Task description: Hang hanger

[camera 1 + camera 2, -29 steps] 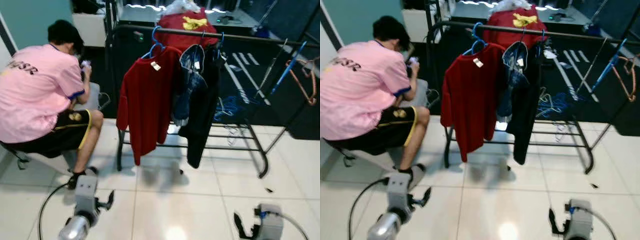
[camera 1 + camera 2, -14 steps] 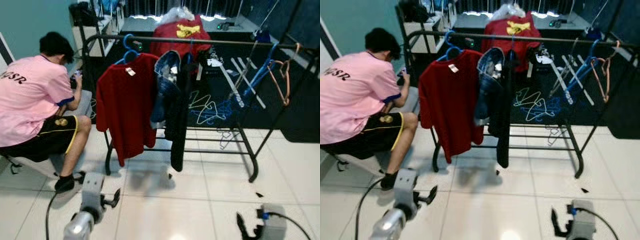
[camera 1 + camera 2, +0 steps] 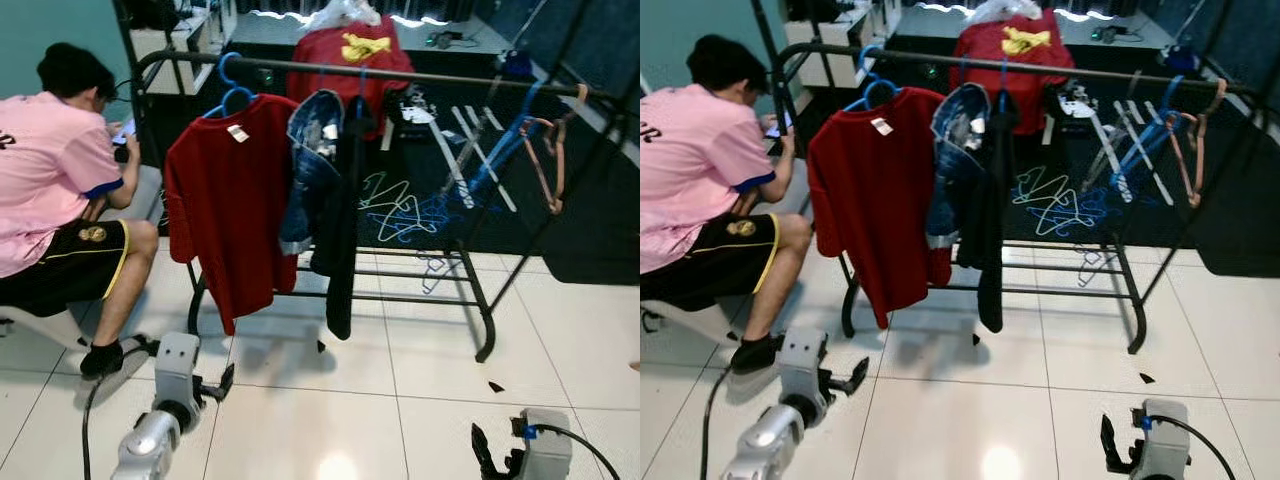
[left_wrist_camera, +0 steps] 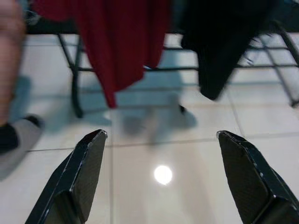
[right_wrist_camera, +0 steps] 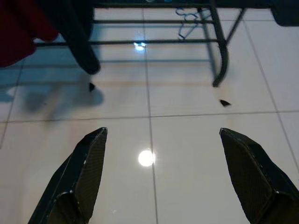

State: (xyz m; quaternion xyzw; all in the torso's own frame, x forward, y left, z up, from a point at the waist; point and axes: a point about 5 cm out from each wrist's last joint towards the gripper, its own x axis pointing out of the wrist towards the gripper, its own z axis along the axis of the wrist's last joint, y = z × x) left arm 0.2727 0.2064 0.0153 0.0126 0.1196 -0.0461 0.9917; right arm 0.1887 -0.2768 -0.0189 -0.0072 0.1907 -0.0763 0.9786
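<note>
A black clothes rack [image 3: 430, 78] stands ahead on the white tiles. On its rail hang a red shirt [image 3: 225, 200] on a blue hanger [image 3: 232, 88], a denim jacket [image 3: 306, 165] and a black garment [image 3: 340, 235]. At the rail's right end hang bare hangers [image 3: 545, 150], one blue and one orange. Loose hangers [image 3: 400, 208] lie on the dark floor behind the rack. My left gripper [image 4: 162, 134] hangs low at the left, open and holding nothing. Low on the right, my right gripper [image 5: 163, 131] is also open and holds nothing.
A person in a pink shirt [image 3: 45, 170] sits at the left beside the rack, looking at a phone. A red garment [image 3: 345, 50] lies on furniture behind the rack. A black cable [image 3: 90, 420] hangs from my left gripper beside the arm.
The camera has turned to the right, so the rack and the person sit further left in the picture. Both arms still hang low with open fingers.
</note>
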